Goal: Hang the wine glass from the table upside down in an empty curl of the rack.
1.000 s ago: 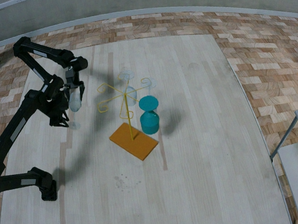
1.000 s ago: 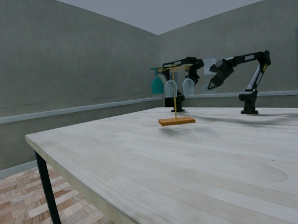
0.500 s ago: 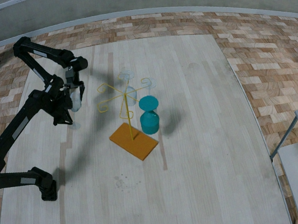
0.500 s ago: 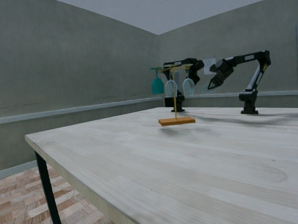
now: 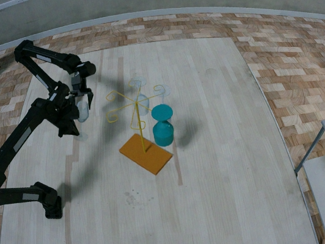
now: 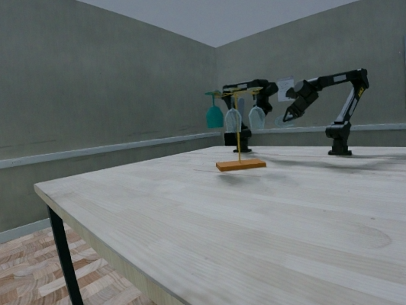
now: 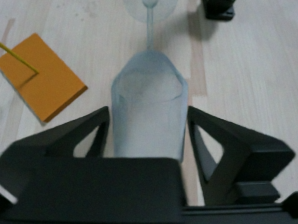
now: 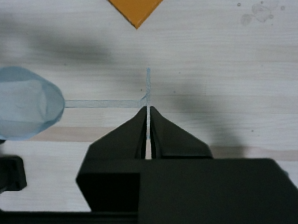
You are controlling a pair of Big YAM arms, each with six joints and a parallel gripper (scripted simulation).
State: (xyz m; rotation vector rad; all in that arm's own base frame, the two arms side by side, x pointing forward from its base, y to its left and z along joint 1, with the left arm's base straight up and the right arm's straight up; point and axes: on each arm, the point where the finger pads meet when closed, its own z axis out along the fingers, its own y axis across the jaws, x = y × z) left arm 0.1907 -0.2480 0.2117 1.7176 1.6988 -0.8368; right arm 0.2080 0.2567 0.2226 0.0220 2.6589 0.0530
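Near the left of the top view, the wine glass [image 5: 83,113] [image 6: 283,123] [image 7: 149,110] [image 8: 25,102] is lying lengthwise between arms: the left gripper [image 5: 83,107] [image 6: 269,112] [image 7: 148,111] is straddling its bowl, jaws spread; the right gripper [image 5: 78,134] [image 6: 285,120] [image 8: 148,112] is pinching its foot.

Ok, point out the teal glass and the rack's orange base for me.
Teal glass [image 5: 164,135] [image 6: 214,118]: top and exterior views, on its bowl.
Orange base [image 5: 156,161] [image 6: 249,165] [image 7: 57,92] [image 8: 136,11]: all four views, on a bare part of the slab.

Open room beside two empty curls [image 5: 112,122]; teal glass [image 5: 163,134] [image 6: 214,117] blocks opposite side of rack [image 5: 140,122] [image 6: 238,141] [image 7: 19,58] [image 8: 136,12].
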